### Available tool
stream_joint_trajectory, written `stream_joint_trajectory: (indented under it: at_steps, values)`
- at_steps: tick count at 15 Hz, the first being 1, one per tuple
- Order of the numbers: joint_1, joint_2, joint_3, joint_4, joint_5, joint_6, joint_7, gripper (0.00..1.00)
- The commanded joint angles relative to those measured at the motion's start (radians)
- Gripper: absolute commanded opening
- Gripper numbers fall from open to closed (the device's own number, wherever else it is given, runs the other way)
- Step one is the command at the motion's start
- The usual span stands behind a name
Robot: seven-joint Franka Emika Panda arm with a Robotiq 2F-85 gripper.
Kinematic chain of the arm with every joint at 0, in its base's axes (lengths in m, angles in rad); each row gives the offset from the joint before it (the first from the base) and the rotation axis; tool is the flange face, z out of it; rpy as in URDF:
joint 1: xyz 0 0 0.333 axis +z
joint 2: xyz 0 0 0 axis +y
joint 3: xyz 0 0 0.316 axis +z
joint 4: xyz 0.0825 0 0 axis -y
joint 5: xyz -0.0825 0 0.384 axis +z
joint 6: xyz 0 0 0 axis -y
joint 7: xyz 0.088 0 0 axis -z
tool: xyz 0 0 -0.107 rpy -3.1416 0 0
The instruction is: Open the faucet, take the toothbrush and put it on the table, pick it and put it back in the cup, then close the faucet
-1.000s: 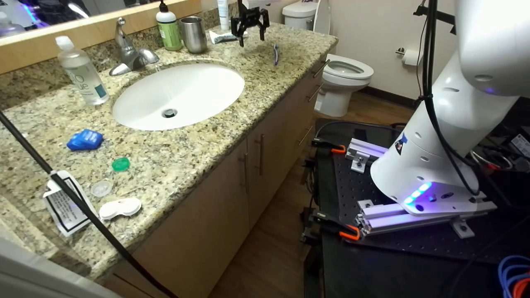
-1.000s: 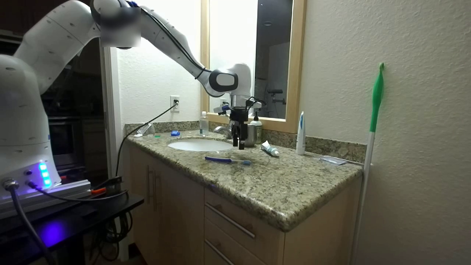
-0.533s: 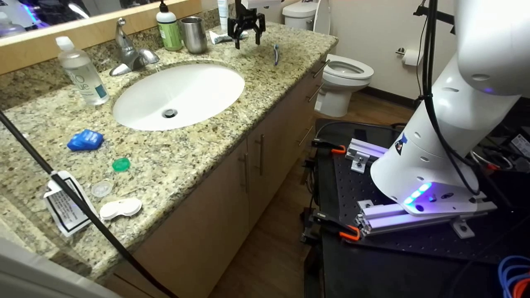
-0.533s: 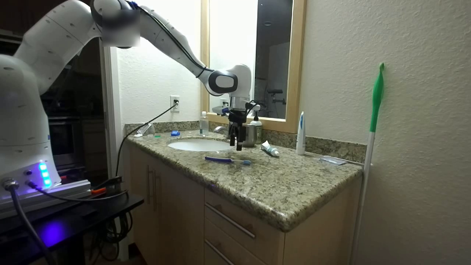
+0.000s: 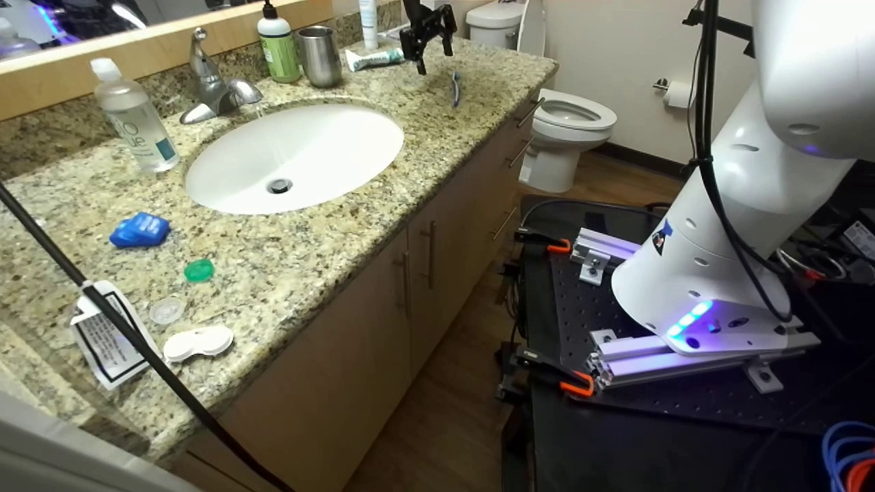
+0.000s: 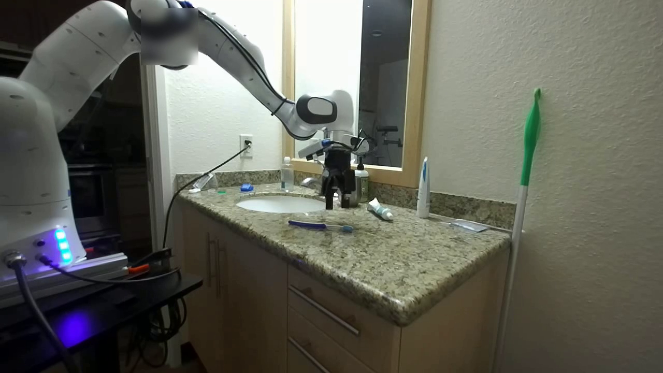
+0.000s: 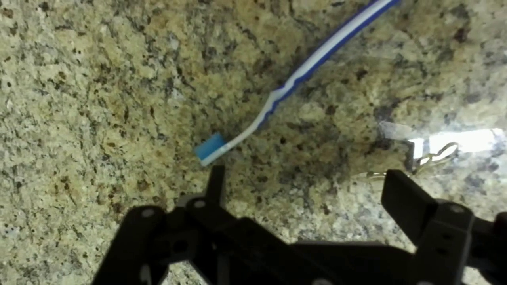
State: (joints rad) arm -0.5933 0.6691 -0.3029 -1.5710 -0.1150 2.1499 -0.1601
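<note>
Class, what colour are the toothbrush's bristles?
Blue; the bristles show best in the wrist view.

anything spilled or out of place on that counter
A clear, glossy patch lies on the speckled beige granite countertop near the thin blue and white toothbrush in the wrist view; its bright, irregular reflection may mean spilled water.

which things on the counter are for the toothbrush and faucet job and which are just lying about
For the job:
faucet
toothbrush
metal cup
granite countertop, the table

Just lying or standing about:
clear bottle
green-labelled pump bottle
lying tube
upright tube
blue container
green disc
clear disc
white two-lobed case
printed packet
flat shiny piece
</note>
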Motion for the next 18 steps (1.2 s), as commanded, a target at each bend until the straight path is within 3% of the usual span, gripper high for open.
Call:
stream_joint_trajectory:
  at_steps: [1, 6, 14, 16, 18]
  values:
    - [0.003, 0.005, -0.004, 0.008, 0.004, -0.005, -0.004, 1.00]
    - [-0.002, 0.002, 0.000, -0.008, 0.077, 0.117, 0.107, 1.00]
    - [0.015, 0.010, -0.022, -0.004, -0.019, 0.177, 0.029, 1.00]
    - [0.000, 0.006, -0.003, -0.013, 0.032, 0.239, 0.083, 1.00]
    - [0.015, 0.009, -0.027, -0.025, 0.060, 0.298, 0.187, 1.00]
